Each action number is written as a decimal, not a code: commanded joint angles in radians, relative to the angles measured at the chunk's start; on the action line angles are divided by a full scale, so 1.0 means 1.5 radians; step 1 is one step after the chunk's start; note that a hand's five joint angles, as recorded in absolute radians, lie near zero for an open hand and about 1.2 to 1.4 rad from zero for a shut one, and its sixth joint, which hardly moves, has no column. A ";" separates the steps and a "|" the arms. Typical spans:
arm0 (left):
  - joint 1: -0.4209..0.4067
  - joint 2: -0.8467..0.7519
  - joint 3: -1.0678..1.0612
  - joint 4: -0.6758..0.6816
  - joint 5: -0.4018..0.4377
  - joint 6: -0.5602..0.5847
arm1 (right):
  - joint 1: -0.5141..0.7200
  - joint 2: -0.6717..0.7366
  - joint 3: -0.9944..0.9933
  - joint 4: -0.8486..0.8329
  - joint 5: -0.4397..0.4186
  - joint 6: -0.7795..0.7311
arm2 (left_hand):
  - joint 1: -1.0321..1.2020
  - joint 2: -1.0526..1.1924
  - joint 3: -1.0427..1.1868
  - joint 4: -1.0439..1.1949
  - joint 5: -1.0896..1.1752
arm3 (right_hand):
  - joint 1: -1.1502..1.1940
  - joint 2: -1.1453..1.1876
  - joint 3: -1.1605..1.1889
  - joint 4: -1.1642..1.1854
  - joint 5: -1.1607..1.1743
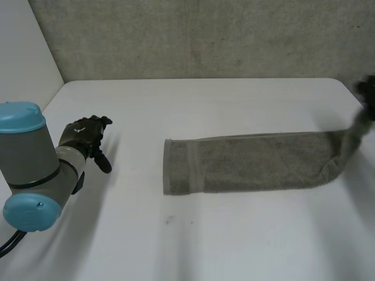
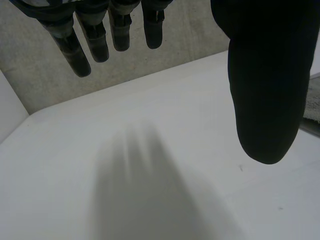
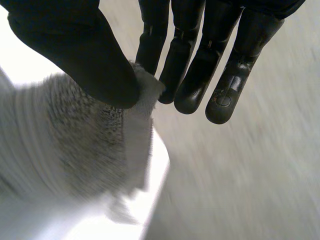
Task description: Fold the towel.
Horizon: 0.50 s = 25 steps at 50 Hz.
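Right fingers (image 3: 192,75) and thumb (image 3: 85,60) pinch the towel (image 1: 252,162) at one short end, near a corner as far as the wrist view shows. That end hangs up off the table (image 1: 234,246) from the right hand (image 1: 367,92). The rest lies flat as a long strip across the middle, with its far short end well apart from the left hand (image 1: 87,136). Left fingers (image 2: 75,50) are straight, clear of the thumb, holding nothing over bare table. Handling: terry cloth, likely soft and light with no stiffness. It sags from the pinch, so expect it to drape and drag, not hold shape. Probably not slippery and not fragile; the pile should grip well. A single pinch will likely let the end bunch. Better to hold both corners of a short end, then carry it over onto the opposite end.
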 commanded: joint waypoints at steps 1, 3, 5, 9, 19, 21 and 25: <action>0.000 -0.001 0.000 0.000 -0.001 0.000 | 0.235 0.003 -0.015 -0.008 -0.004 0.000 | 0.001 0.008 0.006 0.007 -0.008 | 0.299 0.146 0.141 0.133 0.167; 0.000 0.000 0.000 0.000 -0.001 0.000 | 0.285 0.020 -0.018 -0.018 -0.005 -0.002 | 0.001 0.008 0.006 0.007 -0.008 | 0.299 0.146 0.141 0.133 0.167; 0.000 -0.001 0.000 0.000 -0.001 0.000 | 0.375 0.056 -0.020 -0.048 -0.007 -0.004 | 0.001 0.008 0.006 0.007 -0.008 | 0.299 0.146 0.141 0.133 0.167; 0.000 -0.001 0.000 0.000 -0.001 0.000 | 0.456 0.096 -0.020 -0.072 -0.010 -0.003 | 0.001 0.008 0.006 0.007 -0.008 | 0.299 0.146 0.141 0.133 0.167; -0.006 -0.002 -0.001 0.000 -0.001 0.000 | 0.578 0.207 -0.016 -0.074 -0.001 -0.012 | 0.001 0.008 0.006 0.007 -0.008 | 0.299 0.146 0.141 0.133 0.167; -0.007 -0.002 -0.001 0.000 -0.001 0.000 | 0.579 0.207 -0.008 -0.072 0.001 -0.015 | 0.001 0.008 0.006 0.007 -0.008 | 0.299 0.146 0.141 0.133 0.167; -0.009 -0.002 -0.002 0.000 -0.001 0.000 | 0.576 0.181 -0.001 -0.073 0.003 -0.003 | 0.001 0.008 0.006 0.007 -0.008 | 0.299 0.146 0.141 0.133 0.167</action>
